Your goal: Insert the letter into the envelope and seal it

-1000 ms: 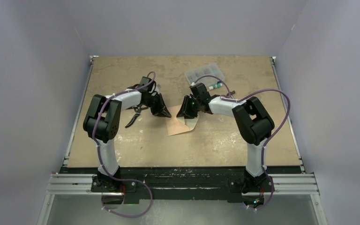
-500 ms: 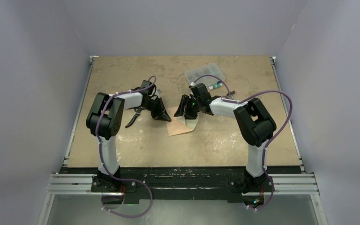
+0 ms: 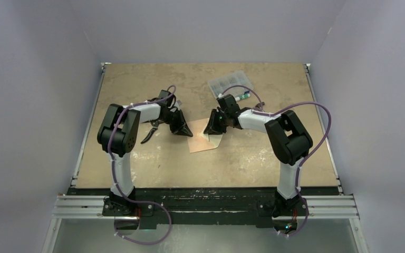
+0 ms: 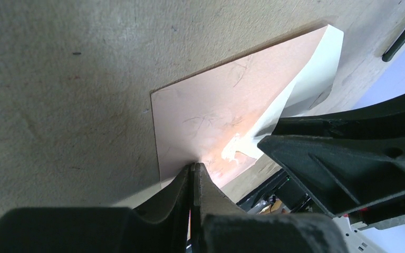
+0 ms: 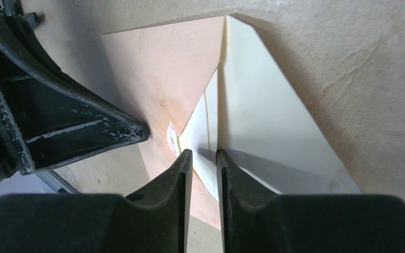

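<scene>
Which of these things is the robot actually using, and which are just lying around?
In use: envelope, left claw, right claw.
Lying about: plastic box, black tool.

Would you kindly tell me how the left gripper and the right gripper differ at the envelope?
The left gripper has its fingers shut tight, while the right gripper shows a narrow gap between its own. The left gripper's tip sits at the salmon edge of the envelope; the right gripper's tip is over the cream open flap. Both are black and reach the same envelope from opposite sides.
</scene>
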Controlling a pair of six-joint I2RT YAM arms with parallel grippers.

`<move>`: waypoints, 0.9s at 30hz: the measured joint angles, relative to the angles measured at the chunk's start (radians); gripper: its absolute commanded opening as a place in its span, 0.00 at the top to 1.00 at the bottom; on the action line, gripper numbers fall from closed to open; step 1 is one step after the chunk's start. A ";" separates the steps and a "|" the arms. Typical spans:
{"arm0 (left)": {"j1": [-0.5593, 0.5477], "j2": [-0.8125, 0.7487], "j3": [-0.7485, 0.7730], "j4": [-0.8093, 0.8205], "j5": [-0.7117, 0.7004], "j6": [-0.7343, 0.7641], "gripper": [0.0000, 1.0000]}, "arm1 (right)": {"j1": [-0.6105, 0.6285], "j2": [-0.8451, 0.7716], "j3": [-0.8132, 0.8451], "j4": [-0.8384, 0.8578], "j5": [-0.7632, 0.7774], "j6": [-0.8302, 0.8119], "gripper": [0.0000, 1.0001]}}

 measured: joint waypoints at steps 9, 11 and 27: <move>-0.002 -0.008 0.043 -0.019 0.004 0.026 0.53 | -0.002 0.000 -0.035 0.045 0.012 0.004 1.00; -0.002 -0.015 0.061 -0.047 -0.027 0.041 0.50 | -0.002 0.000 -0.039 0.060 0.010 0.004 1.00; 0.008 -0.098 0.021 -0.092 -0.279 0.082 0.63 | -0.002 0.006 -0.070 0.145 -0.040 0.011 1.00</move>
